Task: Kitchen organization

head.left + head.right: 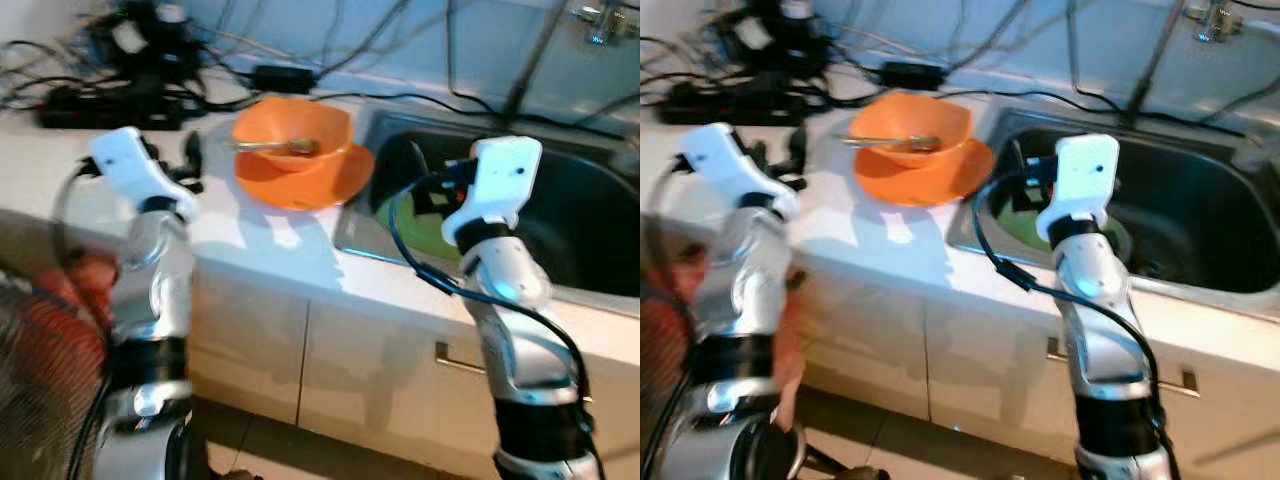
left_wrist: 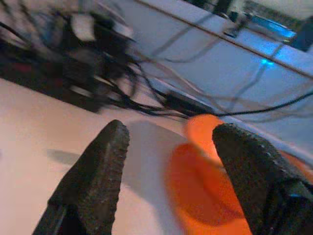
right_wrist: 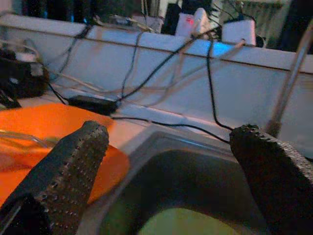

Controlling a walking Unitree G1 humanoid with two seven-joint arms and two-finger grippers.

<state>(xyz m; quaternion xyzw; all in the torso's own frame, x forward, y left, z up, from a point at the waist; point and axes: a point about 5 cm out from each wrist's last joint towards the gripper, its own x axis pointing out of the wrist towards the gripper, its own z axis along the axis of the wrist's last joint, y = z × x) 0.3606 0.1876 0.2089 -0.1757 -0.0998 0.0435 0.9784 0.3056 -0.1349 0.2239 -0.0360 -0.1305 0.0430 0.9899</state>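
Orange bowl (image 1: 293,128) with a spoon (image 1: 275,146) inside, stacked on an orange plate (image 1: 305,178) on the white desk (image 1: 250,240), just beside the steel sink (image 1: 560,215). Left hand (image 2: 168,166) spread open, empty, near the plate. Right hand (image 3: 168,171) spread open, empty, over the sink's edge above something green (image 1: 432,226). Tangled black cables (image 1: 110,60) behind.

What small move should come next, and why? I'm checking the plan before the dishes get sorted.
Probably ease the left gripper, fingers open, to the right toward the orange bowl. The bowl sits on an orange plate beside the sink, a spoon in it, and nothing is held yet.
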